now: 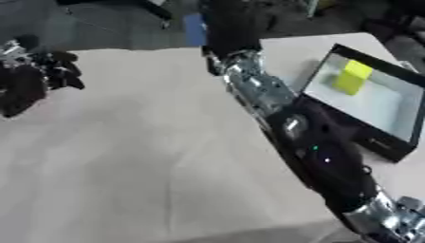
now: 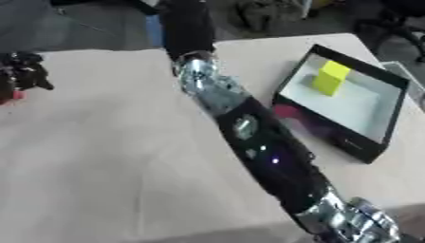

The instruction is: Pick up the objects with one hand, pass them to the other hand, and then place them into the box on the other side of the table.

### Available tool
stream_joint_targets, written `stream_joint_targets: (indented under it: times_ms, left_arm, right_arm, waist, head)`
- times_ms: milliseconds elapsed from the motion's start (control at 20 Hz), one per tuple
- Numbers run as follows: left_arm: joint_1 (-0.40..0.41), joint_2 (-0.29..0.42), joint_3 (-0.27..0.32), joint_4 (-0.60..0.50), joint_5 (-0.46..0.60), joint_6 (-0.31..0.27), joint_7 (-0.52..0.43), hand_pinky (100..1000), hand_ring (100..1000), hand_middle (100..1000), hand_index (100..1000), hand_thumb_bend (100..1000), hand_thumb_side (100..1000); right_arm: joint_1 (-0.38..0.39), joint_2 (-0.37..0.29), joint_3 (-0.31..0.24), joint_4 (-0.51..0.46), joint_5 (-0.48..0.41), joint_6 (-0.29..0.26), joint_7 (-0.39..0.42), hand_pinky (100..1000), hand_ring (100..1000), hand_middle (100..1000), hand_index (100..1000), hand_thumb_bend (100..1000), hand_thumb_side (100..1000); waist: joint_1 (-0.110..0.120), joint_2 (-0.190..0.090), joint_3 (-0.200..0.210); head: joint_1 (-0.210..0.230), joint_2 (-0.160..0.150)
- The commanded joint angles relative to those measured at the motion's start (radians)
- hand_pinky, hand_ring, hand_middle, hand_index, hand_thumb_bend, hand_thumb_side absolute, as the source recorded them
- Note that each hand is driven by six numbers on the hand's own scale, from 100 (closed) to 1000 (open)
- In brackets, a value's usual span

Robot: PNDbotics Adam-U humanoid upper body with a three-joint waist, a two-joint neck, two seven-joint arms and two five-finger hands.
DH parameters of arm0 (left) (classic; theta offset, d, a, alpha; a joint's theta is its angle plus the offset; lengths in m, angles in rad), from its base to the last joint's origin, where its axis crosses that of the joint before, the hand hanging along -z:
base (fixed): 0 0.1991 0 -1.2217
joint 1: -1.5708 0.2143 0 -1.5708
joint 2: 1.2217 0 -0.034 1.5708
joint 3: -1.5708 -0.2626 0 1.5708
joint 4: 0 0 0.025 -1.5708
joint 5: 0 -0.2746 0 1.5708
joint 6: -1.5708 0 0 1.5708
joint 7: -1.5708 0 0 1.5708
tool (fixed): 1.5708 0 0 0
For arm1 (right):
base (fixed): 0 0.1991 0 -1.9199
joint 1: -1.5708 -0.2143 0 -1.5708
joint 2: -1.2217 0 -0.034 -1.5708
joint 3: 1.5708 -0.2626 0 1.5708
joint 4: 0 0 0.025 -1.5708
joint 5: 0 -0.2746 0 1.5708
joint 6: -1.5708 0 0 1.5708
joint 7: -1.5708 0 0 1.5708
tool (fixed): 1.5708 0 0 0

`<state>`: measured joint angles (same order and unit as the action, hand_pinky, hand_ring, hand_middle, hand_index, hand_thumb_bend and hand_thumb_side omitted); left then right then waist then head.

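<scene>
Right arm fills the front of the shot, running from the lower right corner up across the table toward the far edge.

Its hand is just a dark shape at the far edge, so no saying what the fingers are doing. Left hand sits at the left edge over the table, fingers curled; the right eye view shows a bit of red right at it, but honestly can't tell if it's gripping that or just closed next to it. Yellow block is already lying in the box, up near its far end. Box sits on the right side of the table, just beside the right arm.
</scene>
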<state>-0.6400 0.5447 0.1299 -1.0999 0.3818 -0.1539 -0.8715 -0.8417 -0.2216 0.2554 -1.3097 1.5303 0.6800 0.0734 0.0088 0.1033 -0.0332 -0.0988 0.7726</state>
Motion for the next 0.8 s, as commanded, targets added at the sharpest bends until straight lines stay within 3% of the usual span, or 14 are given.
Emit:
stream_joint_targets:
  times_ms: [50,150,350,500,550,650,750,800]
  left_arm:
    - [0.036,0.108,0.055,-0.061,0.032,-0.084,0.028,751,593,598,784,141,1000]
    - [0.083,0.135,0.077,-0.086,0.036,-0.124,0.048,751,593,598,784,123,1000]
    - [0.168,0.153,0.102,-0.131,0.021,-0.172,0.066,750,592,598,785,100,1000]
    - [0.212,0.149,0.111,-0.155,-0.019,-0.200,0.063,750,593,598,787,100,1000]
    - [0.223,0.146,0.114,-0.160,-0.029,-0.206,0.061,750,593,598,787,100,1000]
    - [0.238,0.142,0.119,-0.164,-0.042,-0.214,0.060,750,592,597,786,100,1000]
    - [0.246,0.140,0.121,-0.163,-0.052,-0.217,0.060,749,592,597,786,100,1000]
    - [0.249,0.139,0.122,-0.162,-0.056,-0.218,0.059,749,593,597,786,100,1000]
  right_arm:
    - [-0.002,-0.103,-0.121,0.077,-0.047,0.158,-0.084,289,579,533,333,100,100]
    - [0.011,-0.142,-0.193,0.120,-0.089,0.210,-0.147,273,572,527,343,100,100]
    - [0.024,-0.182,-0.328,0.210,-0.235,0.226,-0.291,241,562,520,377,100,100]
    - [0.025,-0.197,-0.353,0.313,-0.392,0.227,-0.375,300,600,568,434,100,100]
    - [0.026,-0.202,-0.347,0.354,-0.444,0.227,-0.378,344,622,590,472,100,100]
    - [0.025,-0.212,-0.324,0.429,-0.522,0.227,-0.338,533,701,677,702,100,100]
    - [0.021,-0.220,-0.297,0.497,-0.567,0.227,-0.255,679,750,734,810,100,109]
    - [0.018,-0.226,-0.284,0.527,-0.570,0.227,-0.211,731,764,750,846,140,288]
  waist:
    - [0.003,-0.017,0.005]
    - [0.003,-0.017,0.007]
    - [0.004,-0.017,0.007]
    - [0.005,-0.019,0.009]
    - [0.006,-0.020,0.009]
    - [0.008,-0.020,0.011]
    - [0.008,-0.020,0.011]
    - [0.008,-0.021,0.012]
  head:
    - [-0.010,-0.003]
    - [-0.025,-0.003]
    - [-0.071,-0.003]
    - [-0.105,-0.003]
    - [-0.113,-0.003]
    - [-0.121,-0.003]
    - [-0.127,-0.003]
    - [-0.127,-0.003]
